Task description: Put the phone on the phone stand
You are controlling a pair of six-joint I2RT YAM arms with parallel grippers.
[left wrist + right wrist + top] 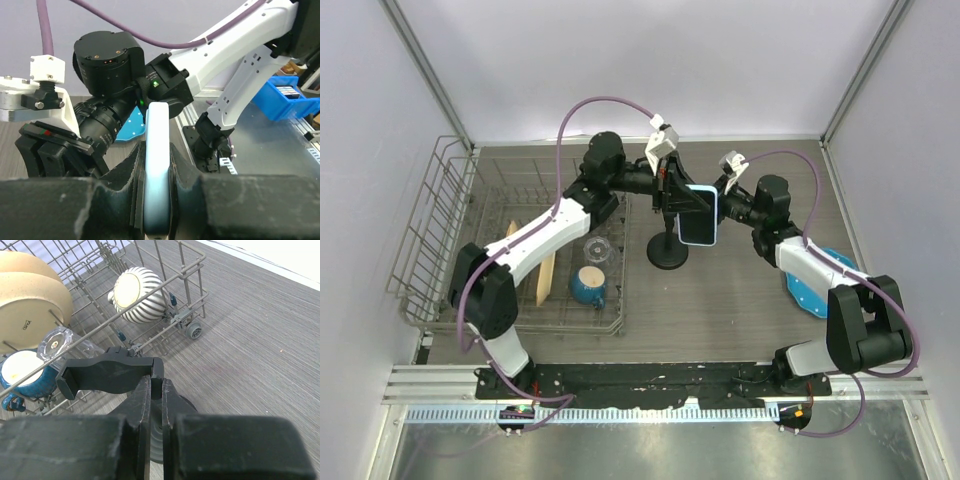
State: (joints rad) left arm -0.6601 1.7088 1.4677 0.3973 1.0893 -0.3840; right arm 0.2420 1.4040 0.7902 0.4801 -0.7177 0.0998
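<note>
Left gripper (157, 175) pinches the phone (158, 125) edge-on between its fingers. Right gripper (156, 395), just beside it, is clamped on the stand (102, 376) head. Risk: with 2 grippers crowded together, a tilted phone may miss the cradle, slip or topple the stand.

A robot lab cell: white enclosure walls (650, 60), aluminium rail (650, 385).
</note>
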